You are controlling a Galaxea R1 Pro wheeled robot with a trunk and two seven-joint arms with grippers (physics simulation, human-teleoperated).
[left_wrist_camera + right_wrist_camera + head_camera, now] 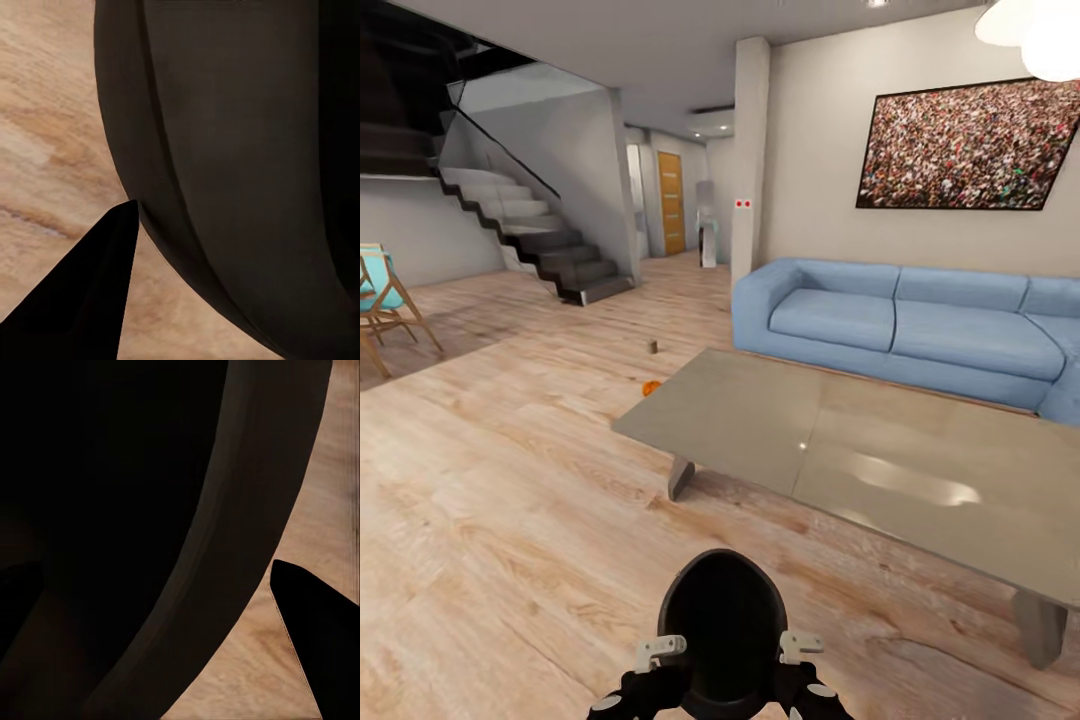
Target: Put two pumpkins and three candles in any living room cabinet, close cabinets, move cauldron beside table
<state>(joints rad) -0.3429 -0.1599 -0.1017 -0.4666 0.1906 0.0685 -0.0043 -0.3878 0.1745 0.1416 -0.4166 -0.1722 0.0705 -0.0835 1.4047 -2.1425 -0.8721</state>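
In the head view, you had the cauldron (722, 625) at the bottom centre, black and round, above the wooden floor (490, 520) and just in front of the robot. The left gripper (658, 652) was at its left side and the right gripper (800, 646) at its right side, both touching or very near its wall; it seemed that the two carried it between them, but I cannot tell how each hand was set. The long grey table (880, 450) stood near, ahead and to the right, apart from the cauldron. Behind the table was the blue sofa (920, 325). On the floor beyond the table's far left corner you could see one small orange pumpkin (650, 387), partly hidden by the table's edge. Farther away lay a small dark object (653, 346), too small to name. The stairs (550, 245) were at the far left.

In the left wrist view, the cauldron's dark curved wall (240, 172) was very close, with one dark finger (90, 292) beside it over the floor.

In the right wrist view, the cauldron (150, 525) was again very close, and one dark finger (315, 637) stood just beside it.
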